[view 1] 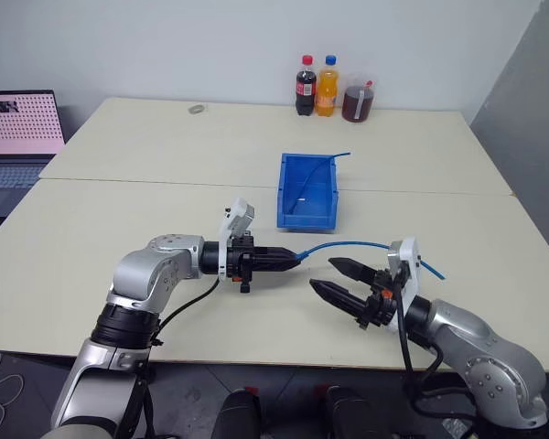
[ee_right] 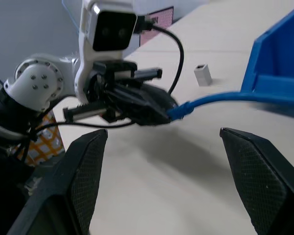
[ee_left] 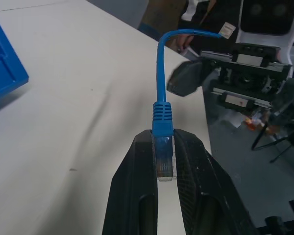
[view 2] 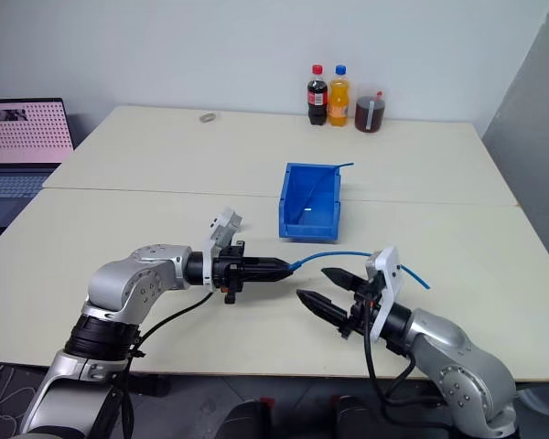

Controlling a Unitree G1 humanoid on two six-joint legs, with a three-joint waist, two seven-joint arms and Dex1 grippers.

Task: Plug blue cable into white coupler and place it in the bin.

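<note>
The left pincer, clamped on the blue cable at its plug, points it level at the wide-open right pincer, nearer the table's front edge.

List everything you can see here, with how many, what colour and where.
cable: one, light blue, plug end held over the near table, running off toward the right arm
bin: one, bright blue, mid table
thin cable: one, blue, hanging over the bin's far rim
coupler: one, white, on the table beyond the left gripper
bottles: two, dark cola and orange, far edge of the table
jug: one, dark red drink, beside the bottles
small round thing: one, grey, far table
laptop: one, screen lit, far left
tables: two, cream, pushed together
left gripper: shut on the cable's plug
right gripper: open, empty
</note>
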